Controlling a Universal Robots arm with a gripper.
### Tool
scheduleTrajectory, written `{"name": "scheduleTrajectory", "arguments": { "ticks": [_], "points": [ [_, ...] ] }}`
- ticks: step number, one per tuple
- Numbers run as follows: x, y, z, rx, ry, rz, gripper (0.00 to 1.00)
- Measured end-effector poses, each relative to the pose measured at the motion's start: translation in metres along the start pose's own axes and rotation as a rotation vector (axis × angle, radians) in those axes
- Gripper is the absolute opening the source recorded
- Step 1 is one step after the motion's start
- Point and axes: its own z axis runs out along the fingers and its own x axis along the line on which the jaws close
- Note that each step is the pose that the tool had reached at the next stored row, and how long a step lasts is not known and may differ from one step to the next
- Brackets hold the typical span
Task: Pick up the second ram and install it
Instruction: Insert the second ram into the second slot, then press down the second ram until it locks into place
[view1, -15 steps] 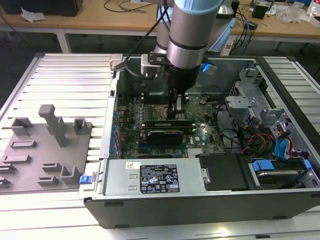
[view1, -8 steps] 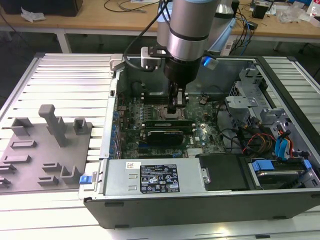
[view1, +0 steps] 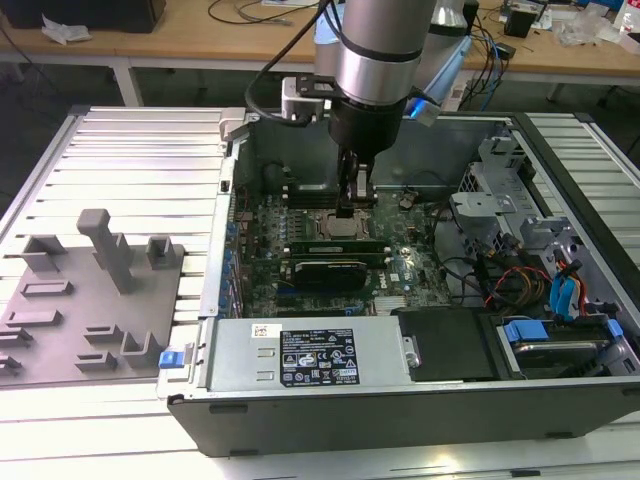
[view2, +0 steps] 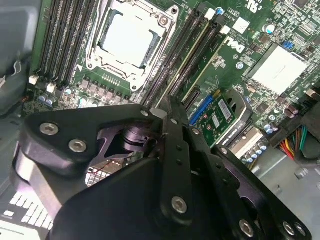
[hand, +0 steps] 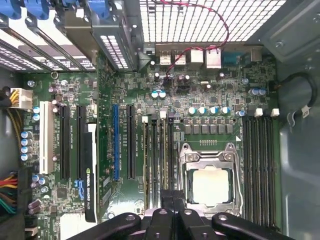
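I see the open computer case (view1: 330, 400) lying on the bench (view1: 120, 150), with the fixture plate (view1: 90, 300) to its left in the exterior view. The motherboard (view1: 400, 270) lies inside, and my end effector (view1: 355, 205) hangs over the CPU socket (view1: 335, 228).

Both wrist views close above motherboard (hand: 150, 100).

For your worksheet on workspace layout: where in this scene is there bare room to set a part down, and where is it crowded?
Free: the slatted table between the grey fixture plate and the computer case. Crowded: inside the case, where the gripper hangs over the CPU socket, with memory slots and cables beside it.
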Motion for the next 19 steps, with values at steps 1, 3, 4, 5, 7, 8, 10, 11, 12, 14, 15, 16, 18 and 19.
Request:
{"name": "scheduleTrajectory", "arguments": {
  "ticks": [1,3,4,5,7,8,10,11,12,14,15,16,18,19],
  "points": [
    [0.0000,0.0000,0.0000,0.0000,-0.0001,0.000,0.11],
    [0.0000,0.0000,-0.0002,-0.0001,0.0002,0.000,0.11],
    [0.0000,0.0000,-0.0002,0.0000,0.0001,0.000,0.11],
    [0.0000,0.0000,-0.0004,-0.0001,0.0002,0.000,0.11],
    [0.0000,0.0000,-0.0005,-0.0001,0.0002,0.000,0.11],
    [0.0000,0.0000,-0.0005,-0.0001,0.0002,0.000,0.11],
    [0.0000,-0.0018,0.0015,-0.0007,0.0003,0.000,0.11],
    [0.0000,-0.0048,0.0033,-0.0019,0.0003,0.000,0.11],
    [-0.0002,-0.0138,0.0080,-0.0047,0.0004,0.000,0.11],
    [-0.0004,-0.0215,0.0115,-0.0060,0.0004,0.000,0.11],
    [-0.0005,-0.0284,0.0144,-0.0070,0.0003,0.000,0.11],
    [-0.0006,-0.0336,0.0164,-0.0078,0.0004,0.000,0.11],
    [-0.0011,-0.0402,0.0191,-0.0084,-0.0041,0.000,0.11],
    [-0.0011,-0.0413,0.0198,-0.0085,-0.0067,-0.001,0.11]
  ]
}}
